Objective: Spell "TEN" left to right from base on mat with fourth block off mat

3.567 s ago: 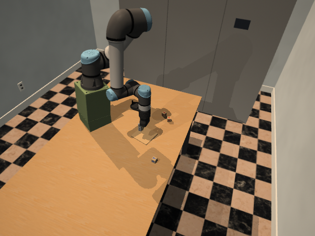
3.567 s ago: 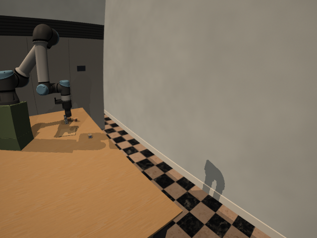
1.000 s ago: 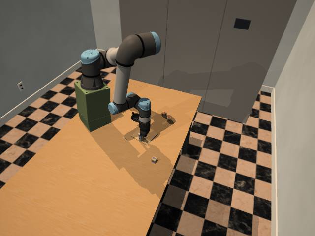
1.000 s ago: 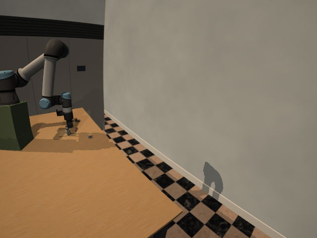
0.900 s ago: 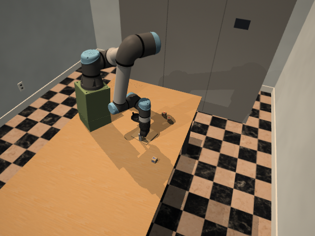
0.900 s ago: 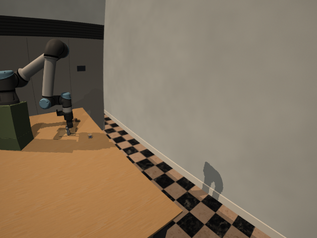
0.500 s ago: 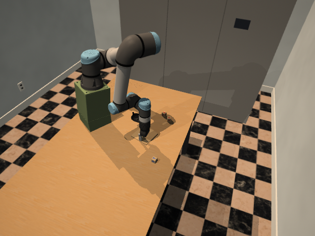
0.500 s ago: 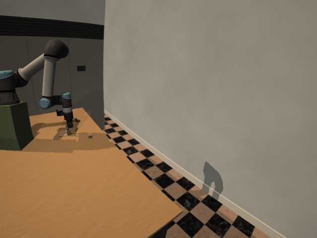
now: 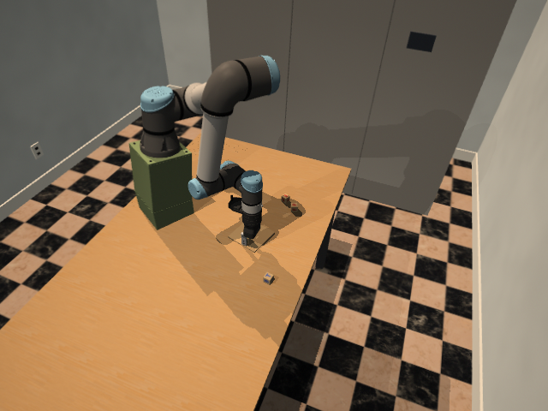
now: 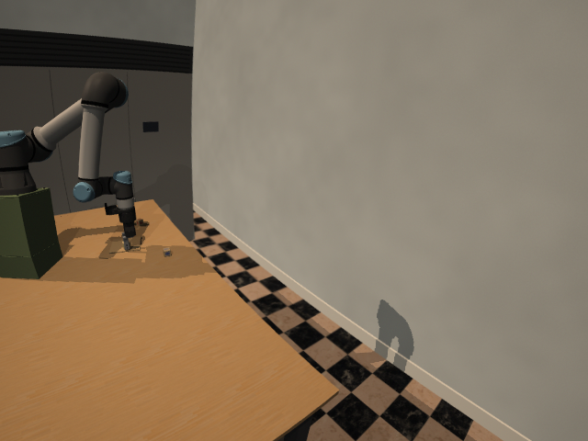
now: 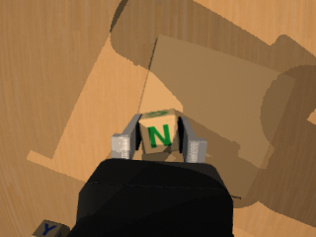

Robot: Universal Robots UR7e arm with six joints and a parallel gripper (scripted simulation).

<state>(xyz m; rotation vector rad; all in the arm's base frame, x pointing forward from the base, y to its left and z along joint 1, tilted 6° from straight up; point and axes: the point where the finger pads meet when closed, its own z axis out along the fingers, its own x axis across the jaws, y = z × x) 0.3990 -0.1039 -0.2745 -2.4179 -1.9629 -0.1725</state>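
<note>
My gripper (image 9: 244, 239) (image 10: 127, 243) (image 11: 160, 126) points straight down over the tan mat (image 9: 265, 235) (image 11: 89, 123) and is shut on a wooden block with a green N (image 11: 159, 134) (image 9: 244, 241). The N faces the wrist camera. The block is low over the mat's near part; I cannot tell whether it touches. Two blocks with red letters (image 9: 285, 199) (image 9: 295, 211) lie on the table beyond the mat, close together. A block with a blue Y (image 9: 268, 277) (image 10: 166, 251) (image 11: 47, 229) lies off the mat, toward the table's near side.
The robot's green base pedestal (image 9: 161, 186) stands left of the mat. The table's right edge (image 9: 318, 260) runs close to the blocks, with checkered floor below. The arm's shadow covers the mat area.
</note>
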